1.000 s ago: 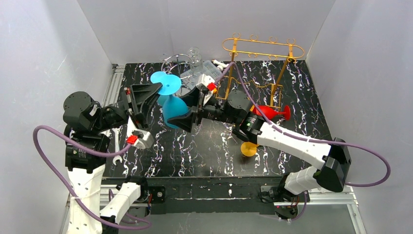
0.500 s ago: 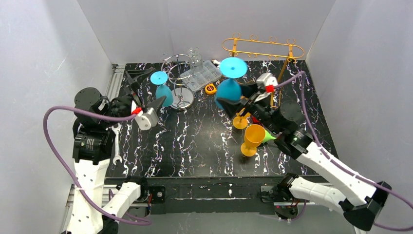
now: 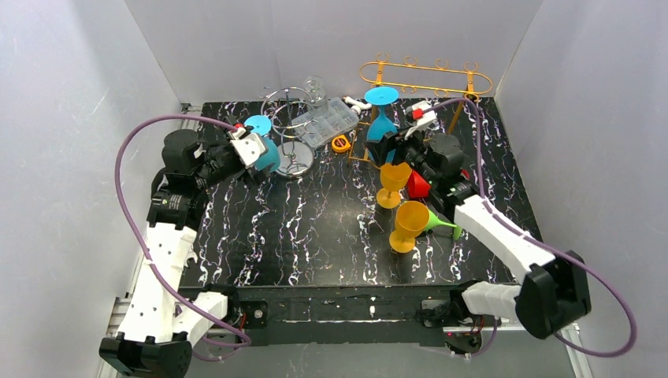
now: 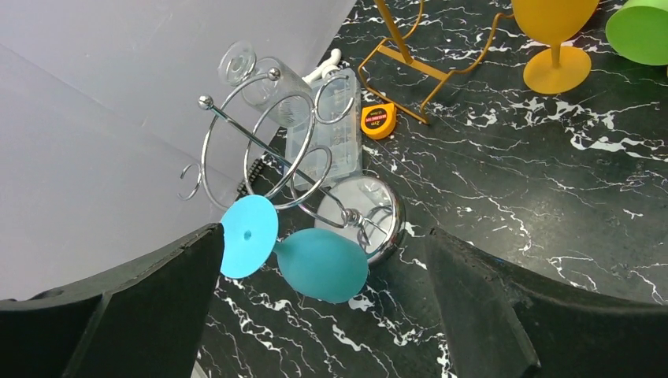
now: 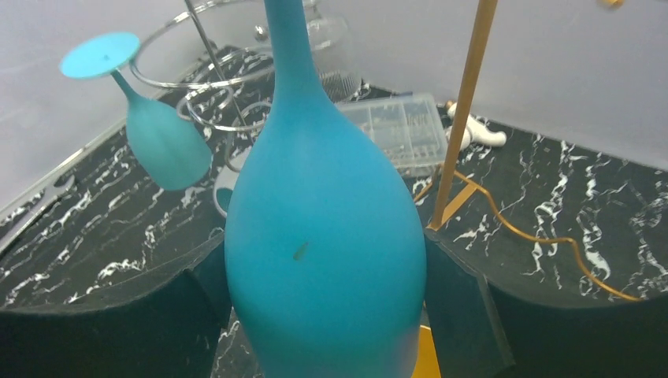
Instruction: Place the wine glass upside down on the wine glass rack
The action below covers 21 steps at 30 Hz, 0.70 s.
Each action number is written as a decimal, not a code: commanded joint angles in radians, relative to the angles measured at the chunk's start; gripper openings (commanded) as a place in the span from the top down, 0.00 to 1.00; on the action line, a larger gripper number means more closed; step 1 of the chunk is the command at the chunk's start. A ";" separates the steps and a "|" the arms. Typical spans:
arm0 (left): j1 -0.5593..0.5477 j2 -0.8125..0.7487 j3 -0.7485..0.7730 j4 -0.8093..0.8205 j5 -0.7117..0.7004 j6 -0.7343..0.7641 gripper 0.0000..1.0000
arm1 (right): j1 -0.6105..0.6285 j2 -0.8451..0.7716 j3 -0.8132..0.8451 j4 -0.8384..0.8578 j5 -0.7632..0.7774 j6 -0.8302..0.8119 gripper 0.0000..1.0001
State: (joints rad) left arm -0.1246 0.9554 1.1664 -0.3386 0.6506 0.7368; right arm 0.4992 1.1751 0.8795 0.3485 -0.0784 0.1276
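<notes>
Clasping the bowl of the teal wine glass (image 3: 380, 126) between its two fingers, the right gripper (image 5: 323, 244) holds it upside down, foot uppermost, near the far edge of the bench (image 3: 315, 236), right of the middle. The foot sits by the left end of the gold rack (image 5: 462, 118); whether it touches the rail I cannot tell. In the right wrist view, one gold upright runs just beside the bowl.

Toward the far left corner the left gripper (image 4: 324, 235) is released, its fingers spread wide and touching nothing. It faces a smaller teal glass (image 4: 321, 266) that hangs tilted, foot up, from the chrome rack (image 4: 376, 206).

A yellow goblet (image 3: 393, 179) stands upright just nearer than the held glass, beside a red glass (image 3: 416, 186). Another yellow goblet (image 3: 410, 224) stands closer to the near edge, with a green cup (image 3: 443, 227) lying against it.
</notes>
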 commanded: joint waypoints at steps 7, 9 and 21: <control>-0.002 -0.030 -0.019 0.052 -0.001 -0.011 0.02 | -0.036 0.193 0.088 0.267 -0.083 0.063 0.36; -0.001 -0.029 -0.021 0.054 0.002 -0.010 0.02 | -0.039 0.217 0.087 0.303 -0.078 0.075 0.37; -0.001 -0.014 -0.014 0.026 0.003 0.024 0.02 | -0.067 0.304 0.090 0.414 -0.055 0.108 0.37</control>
State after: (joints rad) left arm -0.1246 0.9428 1.1526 -0.3000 0.6464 0.7471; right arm 0.4461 1.4597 0.9222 0.6434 -0.1448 0.2131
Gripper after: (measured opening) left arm 0.982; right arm 0.851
